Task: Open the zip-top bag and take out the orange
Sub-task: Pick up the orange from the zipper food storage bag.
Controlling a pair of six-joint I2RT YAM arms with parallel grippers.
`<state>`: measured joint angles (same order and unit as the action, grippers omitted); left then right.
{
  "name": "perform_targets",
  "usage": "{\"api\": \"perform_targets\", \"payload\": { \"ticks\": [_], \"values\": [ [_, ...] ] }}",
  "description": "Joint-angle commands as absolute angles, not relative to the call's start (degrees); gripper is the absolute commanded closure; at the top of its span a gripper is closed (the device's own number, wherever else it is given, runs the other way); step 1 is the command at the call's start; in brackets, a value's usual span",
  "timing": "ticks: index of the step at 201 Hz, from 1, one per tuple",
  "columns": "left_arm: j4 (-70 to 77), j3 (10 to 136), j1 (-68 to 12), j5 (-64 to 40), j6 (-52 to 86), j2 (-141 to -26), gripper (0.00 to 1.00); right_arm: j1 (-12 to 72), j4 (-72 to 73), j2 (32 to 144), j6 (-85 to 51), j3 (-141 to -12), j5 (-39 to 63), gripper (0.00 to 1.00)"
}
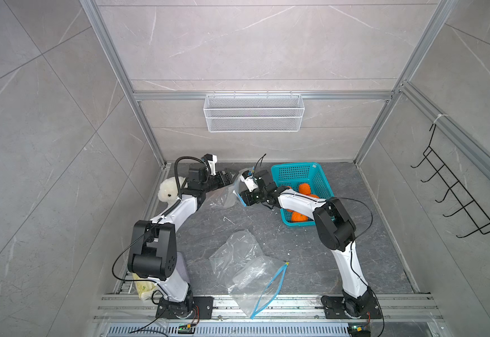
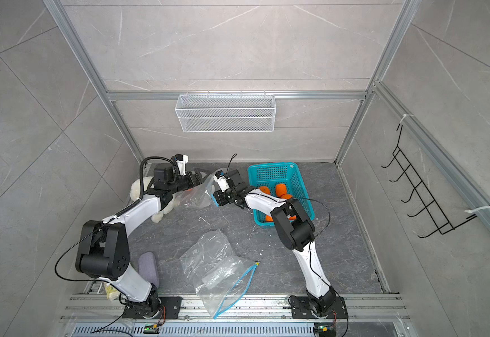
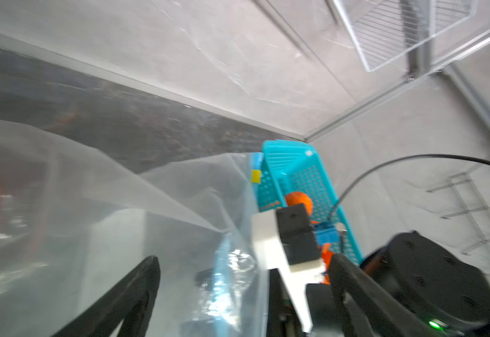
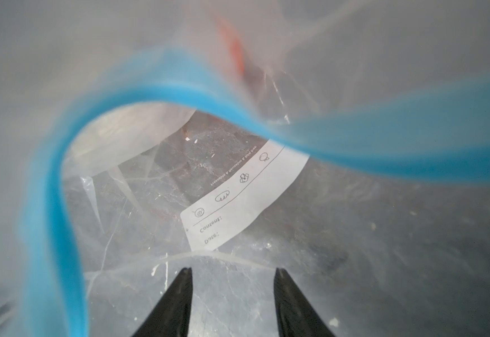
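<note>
Zip-top bag (image 1: 223, 198), clear plastic with blue seal strip: at the back of the dark stone worktop (image 1: 267, 230), between the two tools. Orange (image 4: 235, 46): inside that bag, seen only as a blurred patch through the film. Left tool (image 3: 244, 256): spread wide, bag film before it. Right tool (image 4: 232, 271): partly spread within the bag mouth, nothing clamped. Basket (image 1: 295, 167), teal perforated plastic: under the right arm, holding further oranges (image 1: 305, 189).
</note>
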<state>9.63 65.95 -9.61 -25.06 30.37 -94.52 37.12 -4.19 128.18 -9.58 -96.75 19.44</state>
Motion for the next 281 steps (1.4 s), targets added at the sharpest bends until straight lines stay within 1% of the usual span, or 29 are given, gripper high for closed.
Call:
{"api": "perform_targets", "payload": {
  "ticks": [1, 29, 39, 61, 87, 100, 121, 138, 150, 185, 195, 213, 220, 227, 262, 272, 281],
  "values": [
    [1.83, 70.78, -8.32, -8.05, 24.02, -95.78, 0.05, 37.52, -6.28, 128.63, -8.69, -96.51, 19.25, 0.52],
    [0.86, 78.78, -5.80, -9.56, 21.64, -104.79, 0.17, 37.53, -5.89, 128.07, -8.55, -95.58, 19.42, 0.52],
    [-1.59, 82.50, -5.70, -8.02, 20.54, -107.81, 0.18, 37.54, -5.63, 127.88, -8.57, -95.21, 19.55, 0.53],
    [-4.85, 89.06, -5.44, -8.84, 20.25, -114.50, 0.19, 37.53, -5.71, 127.86, -8.26, -94.92, 19.45, 0.53],
    [-8.82, 92.28, -5.45, -3.60, 22.44, -119.40, 0.20, 37.52, -6.05, 127.79, -7.78, -94.81, 19.16, 0.53],
    [-8.07, 92.49, -5.45, -3.59, 22.83, -120.97, 0.31, 37.45, -6.00, 127.84, -7.65, -94.75, 19.49, 0.53],
    [-9.74, 94.49, -5.30, -4.47, 23.43, -123.57, 0.38, 37.44, -6.13, 127.84, -7.52, -94.82, 19.86, 0.53],
    [-10.47, 94.89, -5.36, -4.01, 23.82, -124.83, 0.42, 37.30, -5.93, 127.69, -7.37, -94.42, 19.85, 0.53],
    [-10.61, 94.84, -5.34, -4.30, 23.95, -125.58, 0.48, 37.27, -5.32, 127.54, -7.34, -93.65, 19.96, 0.53],
    [-12.67, 97.25, -5.35, -4.51, 24.44, -129.31, 0.52, 37.17, -4.71, 127.44, -7.26, -93.17, 21.21, 0.53],
    [-12.66, 97.55, -5.35, -5.06, 24.59, -130.18, 0.58, 37.13, -4.44, 127.24, -7.13, -92.83, 21.25, 0.53],
    [-11.79, 96.75, -5.78, -6.20, 24.78, -130.21, 0.64, 37.09, -4.15, 126.97, -7.02, -92.38, 21.00, 0.53],
    [-10.55, 95.78, -6.04, -6.49, 24.92, -129.73, 0.72, 37.00, -4.04, 127.08, -7.05, -92.44, 21.00, 0.53],
    [-10.06, 95.16, -6.45, -6.72, 24.91, -129.18, 0.77, 36.92, -3.88, 127.16, -7.14, -92.50, 21.16, 0.54],
    [-7.48, 92.24, -7.78, -9.55, 25.90, -127.38, 0.84, 36.83, -2.96, 127.73, -7.43, -92.69, 21.64, 0.54],
    [-6.09, 90.79, -8.01, -10.71, 26.62, -126.77, 0.92, 36.83, -3.12, 128.05, -7.14, -92.90, 22.35, 0.54],
    [-4.58, 89.56, -8.61, -11.45, 27.21, -126.43, 0.96, 36.83, -2.42, 128.06, -7.14, -92.47, 22.81, 0.54]
  ]
}}
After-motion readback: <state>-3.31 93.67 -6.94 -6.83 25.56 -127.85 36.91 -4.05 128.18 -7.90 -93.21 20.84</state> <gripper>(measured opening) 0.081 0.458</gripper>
